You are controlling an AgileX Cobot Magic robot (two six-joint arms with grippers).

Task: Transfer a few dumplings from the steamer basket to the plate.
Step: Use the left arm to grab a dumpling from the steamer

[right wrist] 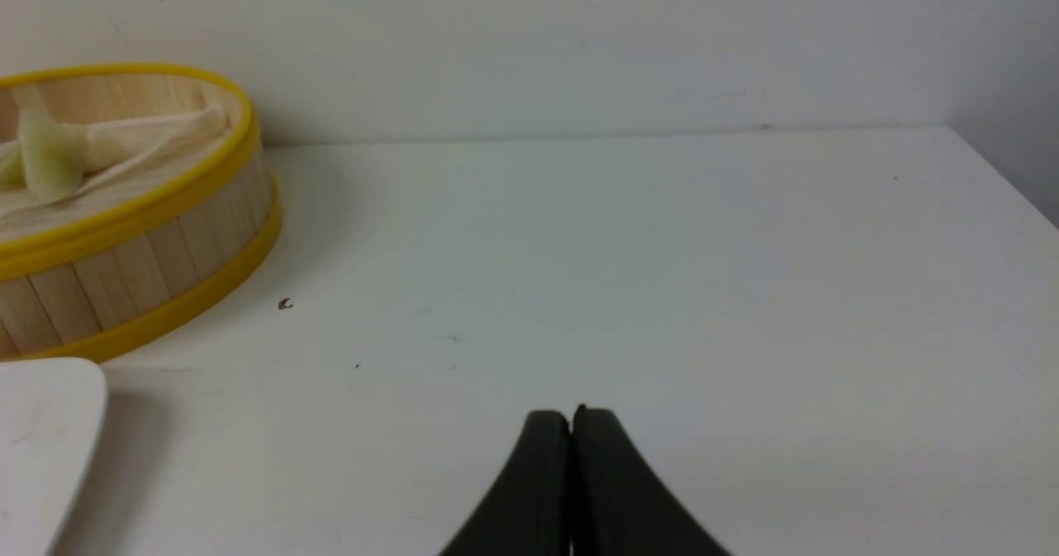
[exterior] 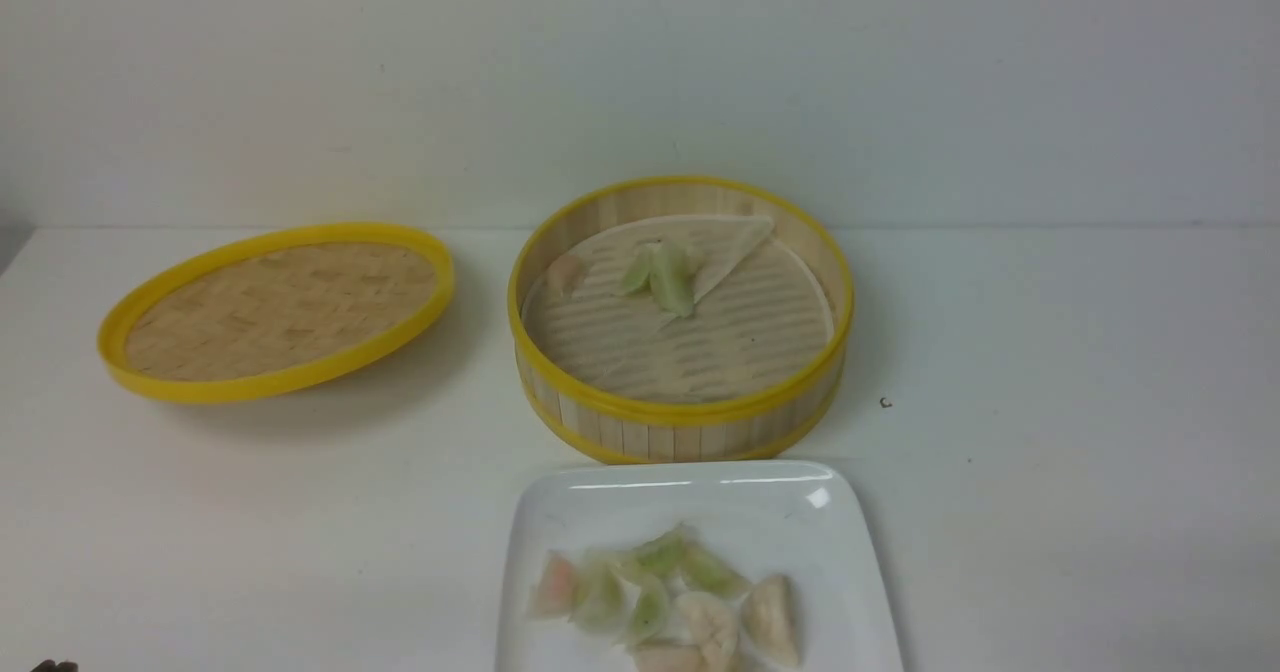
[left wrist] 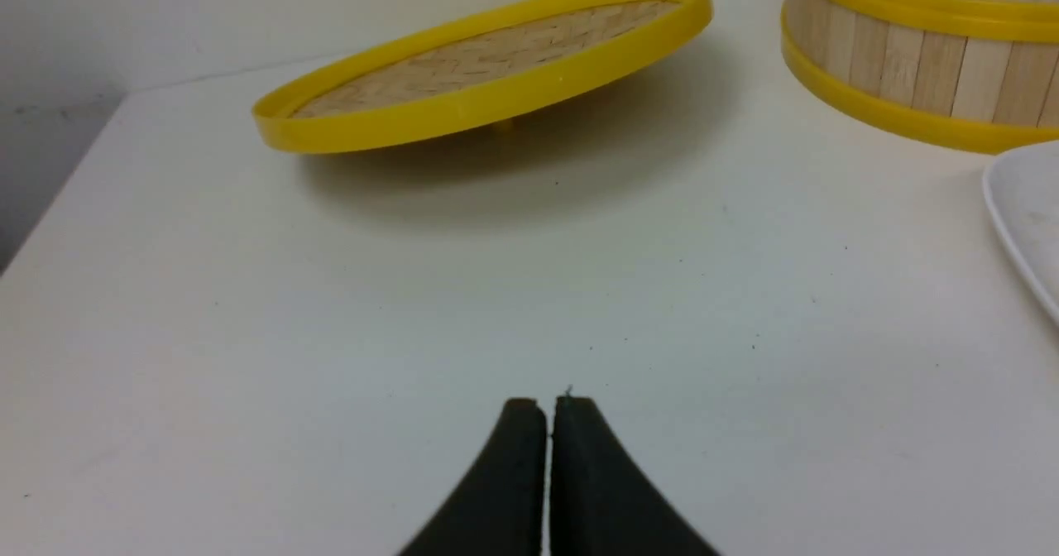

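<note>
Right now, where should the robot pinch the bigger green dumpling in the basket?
Pinch the green dumpling across its middle, probably coming straight down from above: the steamer basket wall blocks a sideways reach. It lies lengthwise toward the camera, so close across its narrow width, avoiding the smaller dumpling beside it.

Likely a lab or test bench. A plain white tabletop [exterior: 1050, 512] butts against a plain off-white wall [exterior: 640, 72]. Staged props sit on it: round bamboo-slat steamer basket with yellow rims [exterior: 680, 417] at centre, flat woven lid with a yellow rim [exterior: 280, 312] far left, glossy white square plate [exterior: 780, 512] near.
</note>
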